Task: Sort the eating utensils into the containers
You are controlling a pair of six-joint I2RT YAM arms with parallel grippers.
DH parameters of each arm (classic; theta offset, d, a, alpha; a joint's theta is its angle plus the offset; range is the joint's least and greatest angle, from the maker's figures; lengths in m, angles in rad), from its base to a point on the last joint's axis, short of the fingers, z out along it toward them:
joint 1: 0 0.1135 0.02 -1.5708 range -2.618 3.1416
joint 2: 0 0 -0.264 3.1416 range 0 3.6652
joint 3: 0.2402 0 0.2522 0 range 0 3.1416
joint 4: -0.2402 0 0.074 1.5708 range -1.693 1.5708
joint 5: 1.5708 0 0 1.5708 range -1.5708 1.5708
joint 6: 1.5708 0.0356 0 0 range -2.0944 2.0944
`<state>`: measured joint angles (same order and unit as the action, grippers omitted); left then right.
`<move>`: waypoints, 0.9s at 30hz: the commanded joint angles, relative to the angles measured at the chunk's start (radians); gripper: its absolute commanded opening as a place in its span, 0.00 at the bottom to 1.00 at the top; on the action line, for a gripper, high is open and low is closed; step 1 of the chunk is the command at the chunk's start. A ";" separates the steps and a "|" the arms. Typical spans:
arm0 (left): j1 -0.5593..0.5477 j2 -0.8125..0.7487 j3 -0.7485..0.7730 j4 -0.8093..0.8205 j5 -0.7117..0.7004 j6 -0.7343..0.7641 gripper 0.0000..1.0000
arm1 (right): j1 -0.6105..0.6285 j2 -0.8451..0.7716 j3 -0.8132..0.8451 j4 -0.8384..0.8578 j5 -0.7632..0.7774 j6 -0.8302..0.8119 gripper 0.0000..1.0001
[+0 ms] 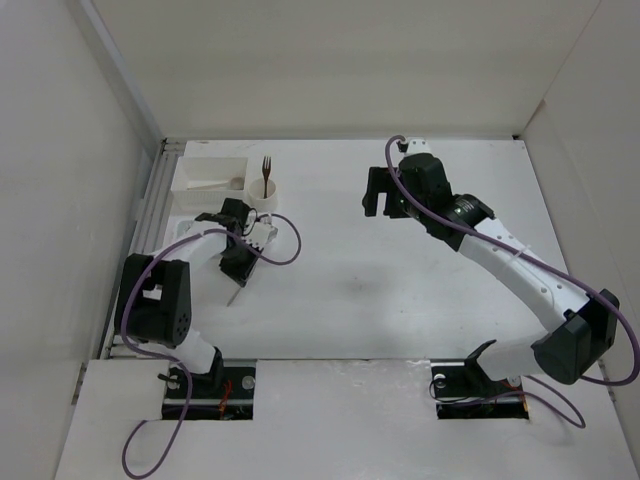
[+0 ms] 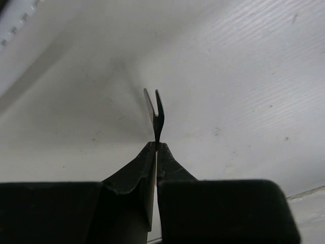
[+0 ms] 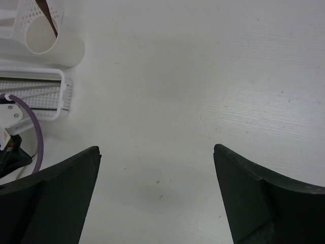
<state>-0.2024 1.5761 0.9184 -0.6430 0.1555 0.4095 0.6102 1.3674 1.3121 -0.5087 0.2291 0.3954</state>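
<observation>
One utensil is in hand: the left gripper (image 2: pixel 156 146), just nearer than the round cup (image 1: pixel 266 203), is clamped on the thin metal fork (image 2: pixel 157 126). Next, I judge, it must be carried into that cup beside the brown fork (image 1: pixel 266 172). Well right of the cup, the right gripper (image 3: pixel 157 152) gapes wide, empty.

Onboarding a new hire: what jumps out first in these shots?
The left claw pinches a thin metal fork, prongs sticking out past its tips, at the left of the table. Beyond it, a brown fork stands in a round cup. The right claw hangs wide open over the table.
</observation>
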 commanded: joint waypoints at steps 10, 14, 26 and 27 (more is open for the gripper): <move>-0.009 -0.100 0.062 -0.026 0.105 0.049 0.00 | 0.005 -0.060 0.022 -0.002 0.027 -0.009 0.98; -0.009 -0.154 0.144 -0.053 0.165 0.069 0.00 | 0.005 -0.071 0.003 0.007 0.027 0.000 0.98; 0.015 -0.208 0.298 0.549 0.265 -0.145 0.00 | -0.024 -0.010 0.051 0.068 -0.017 -0.030 0.98; 0.024 -0.170 0.298 0.607 0.253 -0.162 0.00 | -0.024 0.011 0.062 0.068 -0.028 -0.039 0.98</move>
<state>-0.2008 1.3499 1.2068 -0.2859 0.4007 0.3504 0.6018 1.3449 1.3170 -0.4988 0.2241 0.3851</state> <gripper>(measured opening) 0.010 0.974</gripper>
